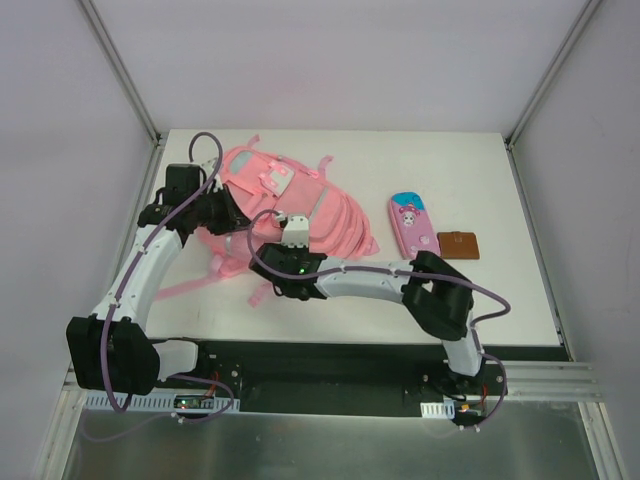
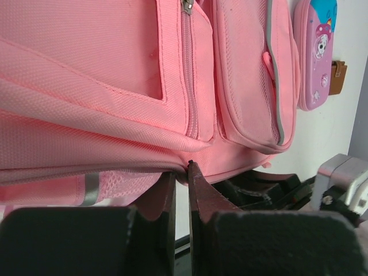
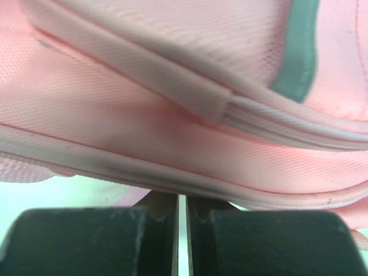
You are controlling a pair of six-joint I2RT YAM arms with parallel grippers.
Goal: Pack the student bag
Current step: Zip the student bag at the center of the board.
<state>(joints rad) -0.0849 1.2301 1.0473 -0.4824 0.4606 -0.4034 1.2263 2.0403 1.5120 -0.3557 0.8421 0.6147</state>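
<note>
Left claw [image 2: 183, 169]: fingers pressed together, tips set against the lower seam of the student bag [image 1: 335, 220], at its left side. Whether fabric is nipped between them cannot be told, as the wrist view is too close.

Student bag: laid flat on the white worktop [image 1: 500, 290], left of centre, front pockets facing up, grey zip strip seen along one pocket.

Right claw [image 3: 181, 198]: fingers closed to a thin slit, tips met at a piped edge on the bag's near side. A pinch of the edge is possible but not confirmed.

Pencil case [image 1: 413, 223]: pink, cartoon-printed, laid near the bag's right side, apart from it.

Brown wallet [image 1: 459, 245]: noted just beside the case, further right.
</note>
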